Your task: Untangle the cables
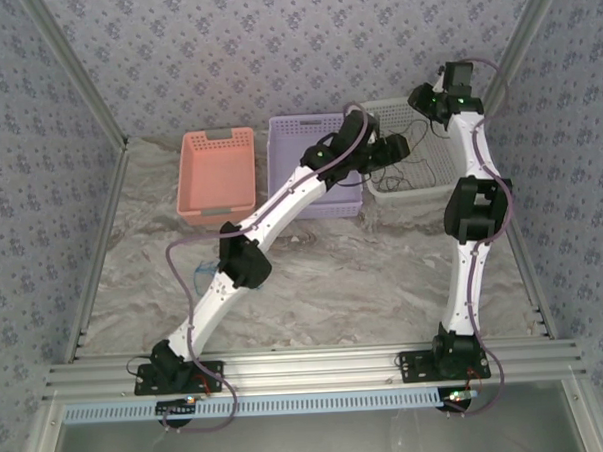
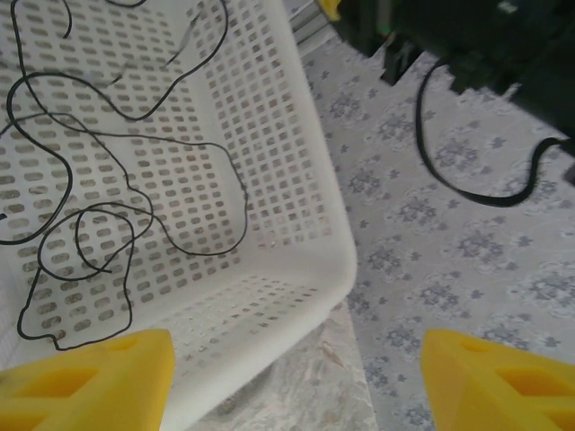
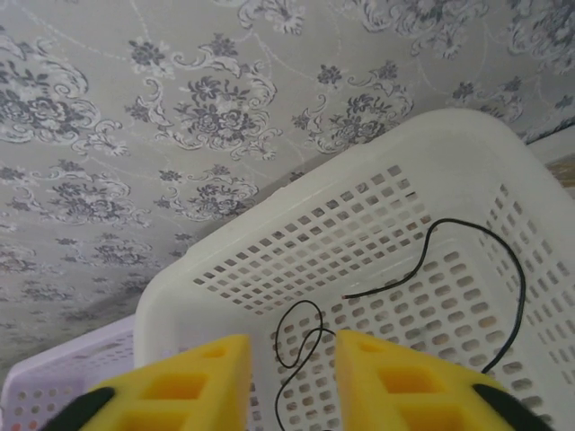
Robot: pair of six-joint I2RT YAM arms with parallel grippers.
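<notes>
A white perforated plastic basket (image 1: 412, 193) stands at the right end of a row of 3 on the grey marbled table (image 1: 364, 273). Just left of it is a lavender perforated basket (image 1: 296, 134), and further left a salmon-pink one (image 1: 217, 175).

The thin black cables (image 2: 244, 215) lie inside the white basket (image 2: 316, 180), spread over its floor in loose loops that cross each other in several places. I cannot tell whether this is 1 cord or more. From the other wrist, a black cable (image 3: 522, 287) arcs across the basket floor and 1 free end lies loose near the middle, with a small loop beside it.

The left gripper (image 2: 296, 386) hangs above a rounded corner of the white basket. Its 2 yellow fingers (image 2: 90, 382) are spread wide with nothing between them. Seen from above, the left gripper (image 1: 388, 147) sits at the basket's left rim, next to the lavender basket.

The right gripper (image 3: 292, 382) points down into the white basket (image 3: 305, 202) from over its rim. Its 2 yellow fingers (image 3: 404, 377) stand a narrow gap apart and clamp nothing, and the small cable loop lies on the basket floor beyond that gap.
</notes>
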